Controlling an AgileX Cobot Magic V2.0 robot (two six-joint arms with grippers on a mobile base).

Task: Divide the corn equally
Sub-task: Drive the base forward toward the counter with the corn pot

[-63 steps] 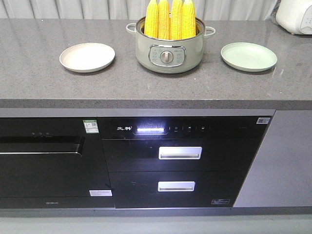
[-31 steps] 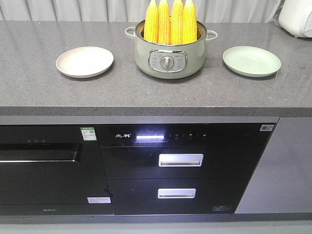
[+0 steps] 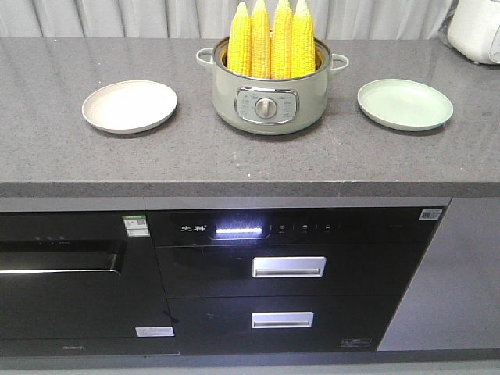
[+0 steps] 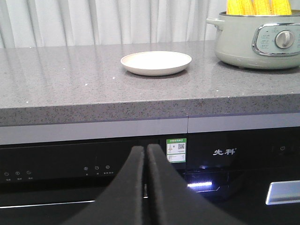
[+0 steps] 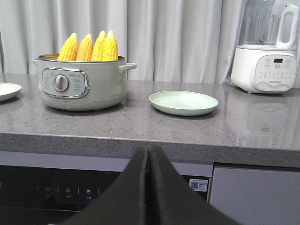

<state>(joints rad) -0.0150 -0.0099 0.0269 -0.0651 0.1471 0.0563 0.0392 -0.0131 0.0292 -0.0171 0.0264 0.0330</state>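
A pale green pot point(image 3: 269, 105) is sitting on the grey tabletop point(image 3: 234, 160), between a beige plate point(image 3: 130, 107) and a green plate point(image 3: 405, 103). A white blender point(image 5: 266, 51) is standing at the far right. The corn point(image 3: 272, 37) is standing upright in the pot. The left pincer point(image 4: 146, 150) and the right pincer point(image 5: 148, 152) are hanging pressed together and empty, below the tabletop edge and well apart from the corn.

The front-facing view looks down from before the pale green round electric pot point(image 3: 269, 98) on the grey speckled stone countertop point(image 3: 234, 160), while the wrist views look level past the black left gripper point(image 4: 143, 149) and black right gripper point(image 5: 149, 150) from counter-edge height, left and right of that pot, which all three share.
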